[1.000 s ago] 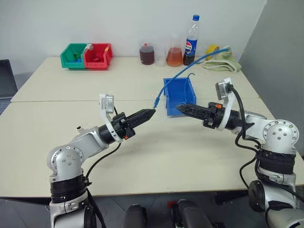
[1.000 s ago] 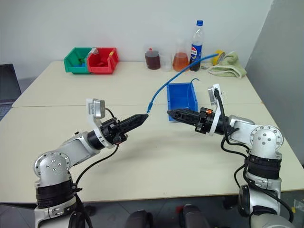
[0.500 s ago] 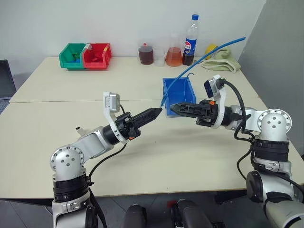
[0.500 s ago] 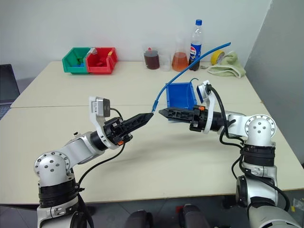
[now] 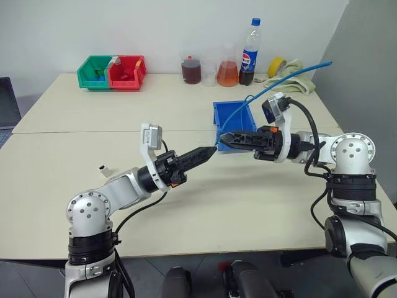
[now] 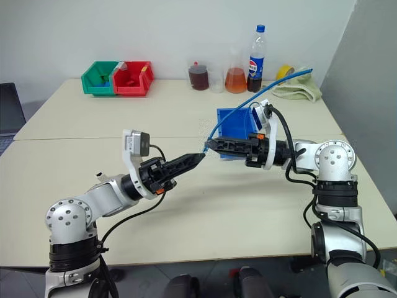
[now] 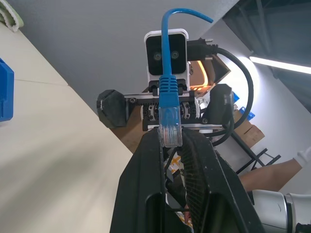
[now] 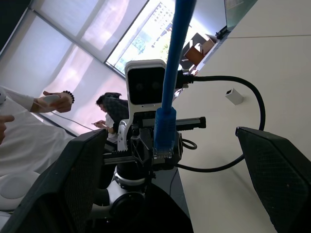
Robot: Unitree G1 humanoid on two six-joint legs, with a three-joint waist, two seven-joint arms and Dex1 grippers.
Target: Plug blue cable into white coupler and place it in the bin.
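My left gripper (image 5: 213,149) is shut on the plug end of the blue cable (image 5: 260,92), held above the table's middle. From there the cable arcs up and to the right, its far end in the air. In the left wrist view the clear plug (image 7: 170,128) sticks out past the fingertips. My right gripper (image 5: 223,138) points left at that plug, open, with the plug between its wide-spread fingers (image 8: 90,165). The blue bin (image 5: 245,118) stands just behind both grippers. The white coupler (image 5: 107,169) lies on the table to the left, apart from both grippers, and is seen too as the white coupler (image 8: 234,96) in the right wrist view.
A green bin (image 5: 96,71) and a red bin (image 5: 127,71) stand at the back left. Flasks of dark and orange liquid (image 5: 227,73), a cola bottle (image 5: 250,53), yellow tape (image 5: 278,64) and a towel (image 5: 291,84) line the back right. A laptop (image 5: 7,102) sits at the left edge.
My right gripper has swung left, up to the left gripper's tip and the plug. The left gripper has shifted slightly right. The cable's far end has swung to the right.
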